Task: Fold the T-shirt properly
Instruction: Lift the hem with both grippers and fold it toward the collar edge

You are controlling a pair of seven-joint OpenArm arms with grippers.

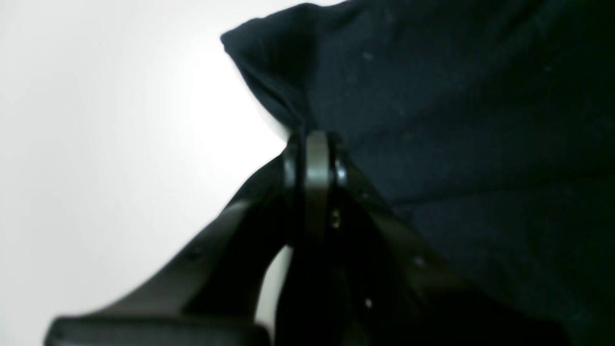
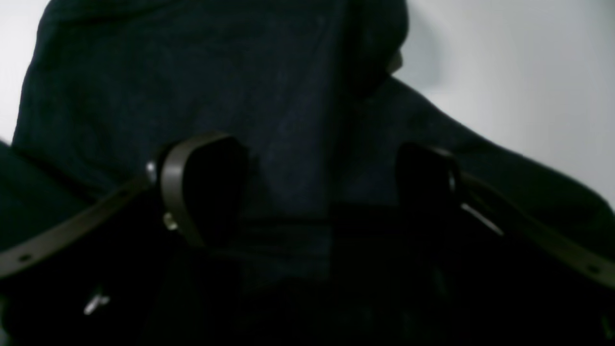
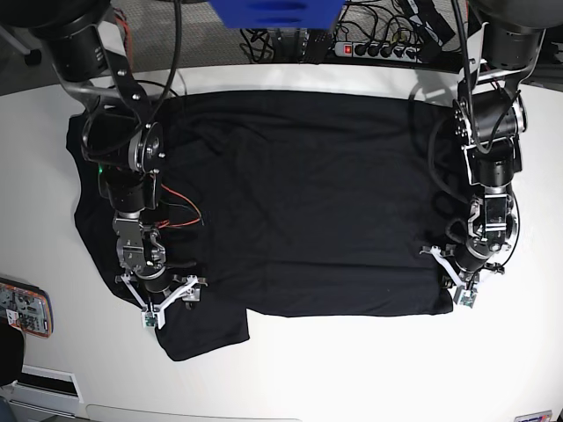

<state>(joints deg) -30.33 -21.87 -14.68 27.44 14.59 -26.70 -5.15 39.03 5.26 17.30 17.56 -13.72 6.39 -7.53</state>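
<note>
Robotics lab – two arms at a white table (image 3: 290, 369), power strip (image 3: 387, 48) and tangled cables (image 3: 281, 40) behind.

The T-shirt (image 3: 299, 202) lies spread on the table (image 3: 352, 369), between both arms.

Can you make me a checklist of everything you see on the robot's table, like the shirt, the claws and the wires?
Surface: white table, bare around the cloth.
Job's things: black T-shirt spread nearly flat, one sleeve sticking out at the near edge.
Clutter: small colourful object at the table's edge; cannot tell what it is.
Grippers: left claw shut, pinching the T-shirt's edge; right claw open, jaws wide apart over the fabric.
Cables: red and dark wires hang off the right arm, over the shirt.
Surroundings: power strip with tangled cords behind the table; blue object at the top.
</note>
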